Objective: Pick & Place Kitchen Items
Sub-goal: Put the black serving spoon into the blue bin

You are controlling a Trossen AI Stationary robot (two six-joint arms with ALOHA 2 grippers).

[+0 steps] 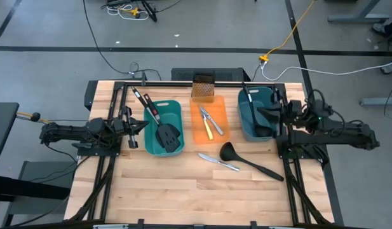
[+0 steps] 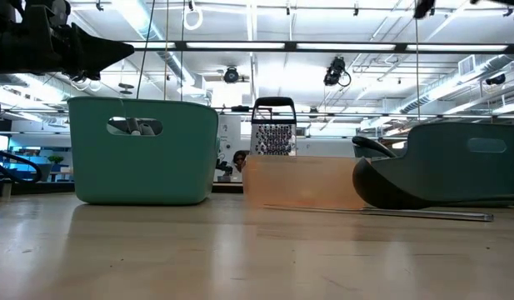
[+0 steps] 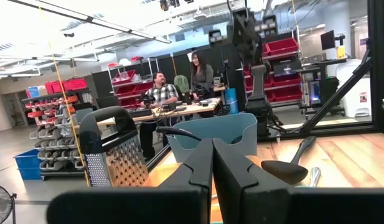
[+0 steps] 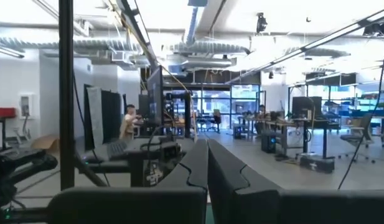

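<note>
Left gripper [image 1: 140, 126] parked over the table's left edge, just beside the left teal tub [image 1: 153, 145], touching nothing. In its wrist view the two dark fingers [image 3: 195, 171] are pressed flat together, nothing between them.

Left teal tub: smooth plastic, rounded corners, oval handle cutout. Inside it two black slotted spatulas, heads down in the near end, handles leaning over the far-left rim. One [image 1: 171, 135] with a plain black handle, the other [image 1: 150, 109] with a red-marked handle.

Wood-slat tabletop [image 1: 170, 184], light butcher-block grain.

Box grater [image 1: 202, 86]: brownish perforated metal, black loop handle, upright at the far end of the orange tray [image 1: 218, 108]. Tray is flat, translucent orange plastic. On it a small yellow-handled knife [image 1: 207, 125] and a silver table knife [image 1: 212, 121], crossing each other.

Second silver table knife [image 1: 218, 162] lies flat on bare wood near the tray's front edge. Just beside it, a black ladle [image 1: 246, 161], matte, round bowl towards the tray, handle running diagonally towards the right front.

Right teal tub [image 1: 248, 124]: same plastic. A dark long utensil [image 1: 248, 94] leans in its far corner; can't tell which type.

Right gripper [image 1: 264, 114] sits above the right tub's interior. Wrist view shows its fingers [image 4: 198, 165] fully closed on each other, empty.
</note>
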